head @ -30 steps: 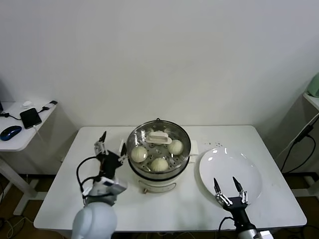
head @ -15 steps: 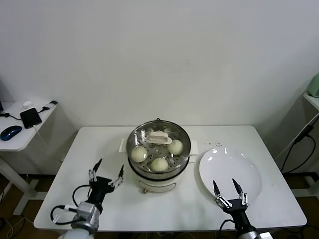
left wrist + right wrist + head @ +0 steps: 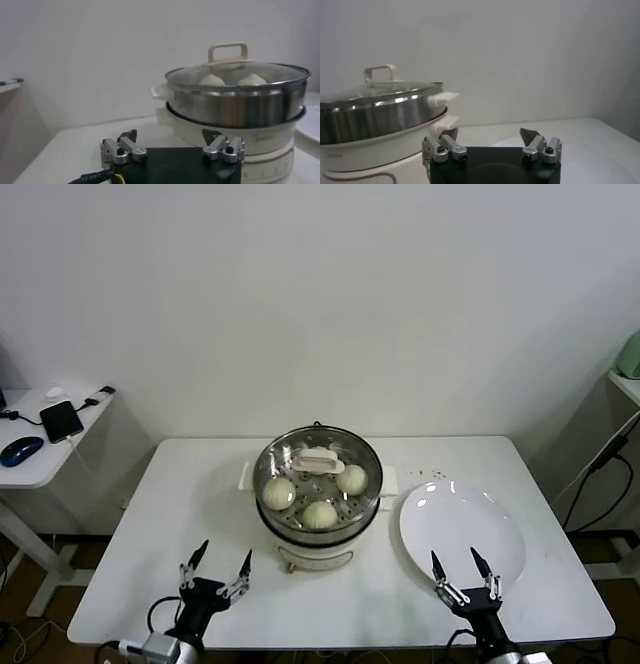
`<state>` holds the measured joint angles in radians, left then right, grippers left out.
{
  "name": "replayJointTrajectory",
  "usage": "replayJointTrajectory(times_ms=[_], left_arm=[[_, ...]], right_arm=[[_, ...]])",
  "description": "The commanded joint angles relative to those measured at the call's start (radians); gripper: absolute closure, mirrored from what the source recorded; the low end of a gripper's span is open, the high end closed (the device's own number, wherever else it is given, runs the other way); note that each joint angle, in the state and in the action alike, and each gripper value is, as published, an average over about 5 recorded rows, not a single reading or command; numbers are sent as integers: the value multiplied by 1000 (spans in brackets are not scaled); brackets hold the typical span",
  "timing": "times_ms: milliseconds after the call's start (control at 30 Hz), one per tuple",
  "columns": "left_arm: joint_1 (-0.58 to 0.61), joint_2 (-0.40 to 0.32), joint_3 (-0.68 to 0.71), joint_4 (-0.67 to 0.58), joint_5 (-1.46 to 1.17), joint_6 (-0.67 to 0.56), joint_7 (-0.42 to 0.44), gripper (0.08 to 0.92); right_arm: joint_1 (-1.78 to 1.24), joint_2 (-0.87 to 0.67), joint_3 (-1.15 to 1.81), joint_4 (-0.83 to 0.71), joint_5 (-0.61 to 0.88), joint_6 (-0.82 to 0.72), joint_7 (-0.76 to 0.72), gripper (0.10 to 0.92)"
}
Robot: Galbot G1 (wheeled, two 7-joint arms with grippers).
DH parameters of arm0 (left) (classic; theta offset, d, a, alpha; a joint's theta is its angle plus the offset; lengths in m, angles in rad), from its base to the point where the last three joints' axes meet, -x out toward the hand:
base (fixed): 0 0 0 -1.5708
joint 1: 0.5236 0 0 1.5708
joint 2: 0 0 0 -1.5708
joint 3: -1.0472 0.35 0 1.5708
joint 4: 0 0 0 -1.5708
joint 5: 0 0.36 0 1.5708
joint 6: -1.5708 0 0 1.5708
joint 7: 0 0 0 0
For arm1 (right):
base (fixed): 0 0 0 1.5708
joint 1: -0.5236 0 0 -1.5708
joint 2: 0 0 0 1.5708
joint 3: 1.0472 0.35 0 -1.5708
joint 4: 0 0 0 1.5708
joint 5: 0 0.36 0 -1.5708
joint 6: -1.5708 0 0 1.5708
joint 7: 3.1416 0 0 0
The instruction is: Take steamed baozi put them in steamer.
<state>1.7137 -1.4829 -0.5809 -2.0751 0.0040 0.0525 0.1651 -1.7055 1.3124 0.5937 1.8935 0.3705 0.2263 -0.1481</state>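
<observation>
The steamer (image 3: pixel 317 494) sits mid-table with its glass lid (image 3: pixel 318 467) on top, white handle up. Through the glass, 3 baozi (image 3: pixel 319 513) show clearly on the perforated tray — 1 on the left, 1 at the front, 1 on the right; a 4th may sit behind the handle, but the lid hides that spot. From the left wrist view, 2 domed buns show under the lid, above the steel wall. The white plate (image 3: pixel 462 534) lies bare just right of the steamer's base. Left gripper (image 3: pixel 215 571) hangs low at the table's near edge, in front and left of the steamer, fingers spread wide with nothing between them. Right gripper (image 3: pixel 462 570) — same story — hovers at the near edge over the plate's front rim, fingers apart and holding nothing. Off to the left, a side table (image 3: pixel 30 464) carries a phone (image 3: pixel 61 420) and a blue mouse (image 3: pixel 20 450).
</observation>
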Motion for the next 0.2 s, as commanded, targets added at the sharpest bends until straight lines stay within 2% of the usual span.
replayJointTrajectory(times_ms=[33, 200], left_arm=[[77, 6, 1, -47, -29, -22, -6, 177], [85, 8, 5, -63, -30, -17, -4, 177]], right_arm=[[-14, -3, -1, 26, -6, -23, 17, 203], [-16, -1, 0, 30, -16, -22, 14, 203]])
